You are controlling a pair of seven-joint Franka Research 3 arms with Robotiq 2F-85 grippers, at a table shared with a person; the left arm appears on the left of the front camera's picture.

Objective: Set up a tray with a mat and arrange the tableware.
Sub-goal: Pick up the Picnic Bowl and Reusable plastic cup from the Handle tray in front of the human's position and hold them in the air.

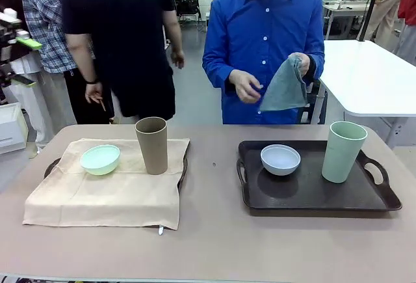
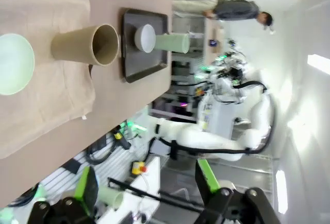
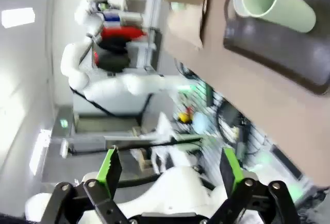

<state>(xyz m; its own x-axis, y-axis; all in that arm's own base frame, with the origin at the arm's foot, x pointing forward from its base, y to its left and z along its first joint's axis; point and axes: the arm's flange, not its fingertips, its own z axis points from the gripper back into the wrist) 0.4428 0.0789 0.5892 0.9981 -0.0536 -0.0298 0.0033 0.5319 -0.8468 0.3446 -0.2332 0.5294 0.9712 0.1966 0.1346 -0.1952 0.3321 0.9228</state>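
Observation:
On the left, a beige mat [image 1: 104,195] covers a dark tray [image 1: 51,166]. A mint-green bowl [image 1: 100,159] and a tall tan-brown cup [image 1: 151,145] stand on the mat. On the right, a bare dark tray [image 1: 312,195] holds a white bowl [image 1: 280,159] and a tall pale-green cup [image 1: 342,151]. Across the table, a person in a blue shirt holds up a grey-green cloth [image 1: 284,88] in one hand. My left gripper [image 2: 147,188] is open, high and far back from the tan-brown cup [image 2: 85,45] and mint-green bowl [image 2: 13,63]. My right gripper [image 3: 170,175] is open, well away from the pale-green cup [image 3: 273,2].
The tan table [image 1: 214,231] has bare room between the two trays and along its near edge. A second person in dark clothes stands behind the far left corner. A white table [image 1: 370,81] stands at the back right.

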